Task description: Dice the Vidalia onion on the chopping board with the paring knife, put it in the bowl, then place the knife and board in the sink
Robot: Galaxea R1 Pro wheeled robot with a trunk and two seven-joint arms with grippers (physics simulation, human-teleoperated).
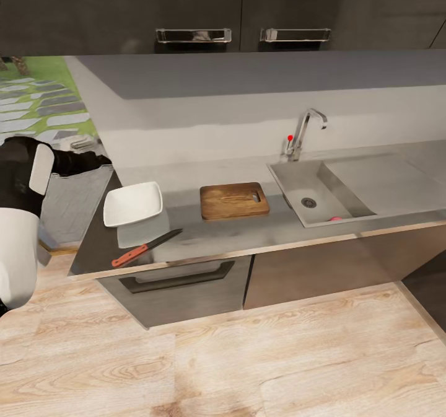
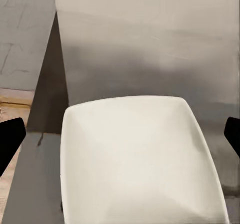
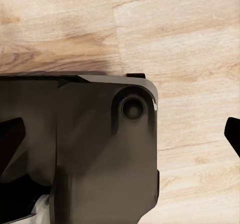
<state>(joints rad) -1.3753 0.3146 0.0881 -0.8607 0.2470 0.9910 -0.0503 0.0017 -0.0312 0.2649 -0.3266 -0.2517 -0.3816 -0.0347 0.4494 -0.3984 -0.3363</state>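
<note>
White bowl [image 2: 140, 159] sits between the left gripper's [image 2: 120, 136] wide-spread, empty fingertips; the right gripper [image 3: 120, 134], likewise spread and empty, hangs over wood floor [image 3: 190, 39].

Countertop [image 1: 204, 237] left end: taken up by the bowl [image 1: 132, 203], with the paring knife [image 1: 145, 248] just in front.
Board–sink gap: a bare strip is left between chopping board [image 1: 234, 200] and sink [image 1: 347, 184].
Sink rear: blocked by the tap [image 1: 303, 133].
</note>
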